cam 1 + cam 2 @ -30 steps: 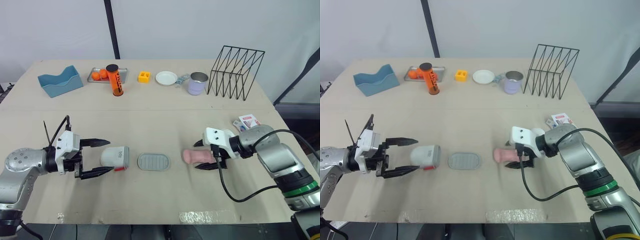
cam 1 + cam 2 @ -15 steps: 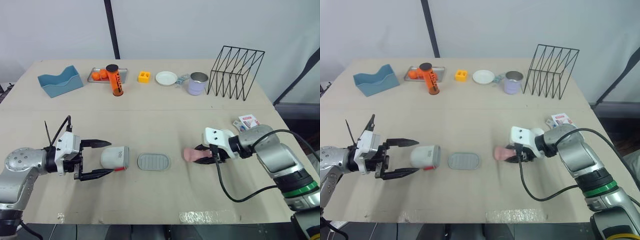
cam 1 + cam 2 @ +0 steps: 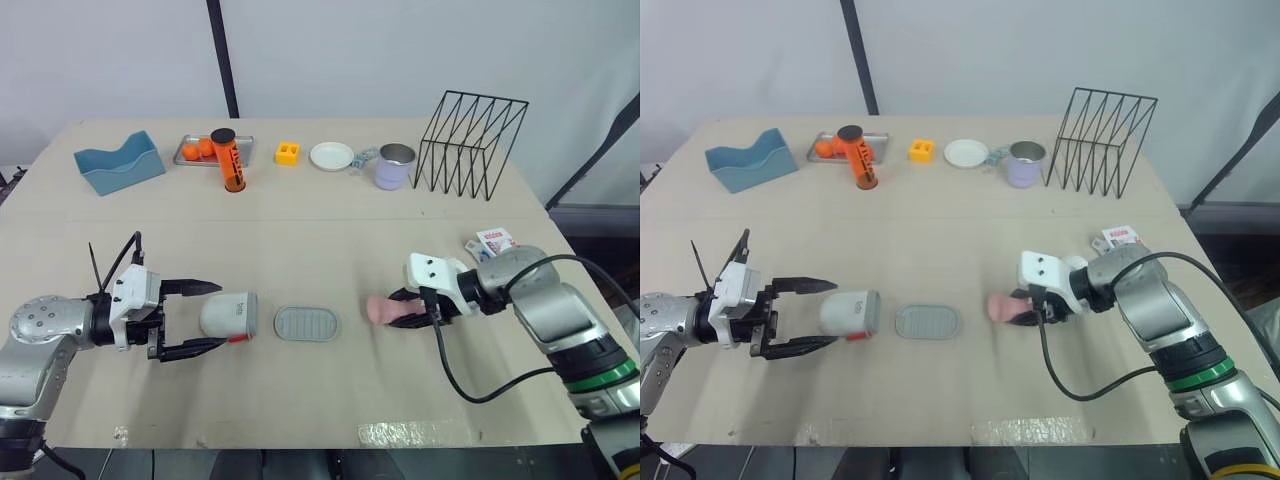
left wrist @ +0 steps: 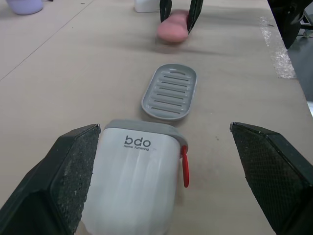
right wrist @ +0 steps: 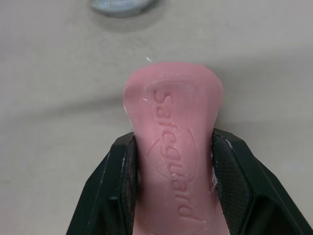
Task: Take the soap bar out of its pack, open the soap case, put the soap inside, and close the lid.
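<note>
One pink soap bar pinched in right gripper; left gripper spread, one white soap case at fingertips; one gray tray.

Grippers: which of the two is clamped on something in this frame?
The right gripper: it is shut on the pink soap bar. The left gripper is open, spread either side of the white soap case.

My left arm lies low over the tabletop, jaws spread wide. My right arm reaches inward, jaws clamped on the soap.
</note>
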{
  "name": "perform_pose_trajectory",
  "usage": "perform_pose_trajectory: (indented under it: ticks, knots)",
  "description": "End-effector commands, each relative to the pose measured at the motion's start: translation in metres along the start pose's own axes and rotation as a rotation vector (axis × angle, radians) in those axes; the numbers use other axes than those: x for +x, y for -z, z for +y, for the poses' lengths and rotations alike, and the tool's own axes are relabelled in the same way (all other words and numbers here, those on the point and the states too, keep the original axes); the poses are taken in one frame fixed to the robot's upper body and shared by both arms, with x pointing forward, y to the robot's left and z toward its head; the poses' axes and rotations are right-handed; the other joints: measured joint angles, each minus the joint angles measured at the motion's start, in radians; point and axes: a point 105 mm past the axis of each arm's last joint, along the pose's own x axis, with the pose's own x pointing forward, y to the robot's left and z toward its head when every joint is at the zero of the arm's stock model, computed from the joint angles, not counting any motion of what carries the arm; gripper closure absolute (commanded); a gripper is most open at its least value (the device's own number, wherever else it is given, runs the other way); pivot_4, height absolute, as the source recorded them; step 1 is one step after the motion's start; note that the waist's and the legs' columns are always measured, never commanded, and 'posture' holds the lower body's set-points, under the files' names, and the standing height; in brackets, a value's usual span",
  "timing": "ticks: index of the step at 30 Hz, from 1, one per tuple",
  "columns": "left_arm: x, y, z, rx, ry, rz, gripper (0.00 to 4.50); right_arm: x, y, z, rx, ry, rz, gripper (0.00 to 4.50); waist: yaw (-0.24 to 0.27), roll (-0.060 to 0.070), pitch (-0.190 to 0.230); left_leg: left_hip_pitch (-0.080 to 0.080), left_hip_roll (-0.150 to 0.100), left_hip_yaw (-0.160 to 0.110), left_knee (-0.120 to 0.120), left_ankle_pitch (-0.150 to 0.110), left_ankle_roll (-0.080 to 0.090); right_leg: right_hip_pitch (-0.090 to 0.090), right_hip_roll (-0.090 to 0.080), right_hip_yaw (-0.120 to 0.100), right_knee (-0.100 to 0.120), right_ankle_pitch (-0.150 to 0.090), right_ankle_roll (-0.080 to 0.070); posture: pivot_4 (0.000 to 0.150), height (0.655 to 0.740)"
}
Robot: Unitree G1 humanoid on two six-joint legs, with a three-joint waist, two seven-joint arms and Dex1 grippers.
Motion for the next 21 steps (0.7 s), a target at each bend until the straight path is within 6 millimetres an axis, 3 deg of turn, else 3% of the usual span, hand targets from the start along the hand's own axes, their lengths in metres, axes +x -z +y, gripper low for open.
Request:
perform_pose_trajectory:
  ticks: [1, 8, 14, 21]
  knots:
    - [-0.007, -0.003, 0.003, 0.035, -0.012, 0.013, 0.0, -0.003, -0.038, 0.004, -0.074, -0.03, -0.072, 2.84, 0.0, 0.0, 0.0, 0.0, 0.0, 0.0, 0.0, 0.0, 0.0, 0.0, 0.0, 0.0, 0.0, 0.0, 0.0, 0.15, 0.74]
    - [-0.01, -0.003, 0.004, 0.041, -0.027, 0.006, 0.0, 0.031, -0.081, 0.017, -0.094, -0.066, -0.11, 2.84, 0.002, 0.0, 0.0, -0.003, 0.0, -0.001, 0.0, 0.0, 0.0, -0.003, 0.0, -0.001, 0.001, 0.001, -0.002, 0.15, 0.74]
    - [-0.011, -0.001, 0.003, 0.035, -0.026, 0.011, 0.0, 0.063, -0.103, 0.028, -0.101, -0.08, -0.122, 2.84, 0.002, 0.0, 0.0, -0.006, 0.0, -0.003, 0.0, 0.0, 0.0, -0.005, -0.001, -0.003, 0.001, 0.001, -0.002, 0.15, 0.74]
    - [-0.009, 0.002, 0.002, 0.043, -0.023, 0.023, 0.0, 0.076, -0.116, 0.03, -0.107, -0.071, -0.126, 2.84, 0.003, 0.0, 0.0, -0.008, 0.0, -0.004, 0.001, 0.001, -0.001, -0.007, -0.001, -0.006, 0.001, 0.002, -0.003, 0.15, 0.74]
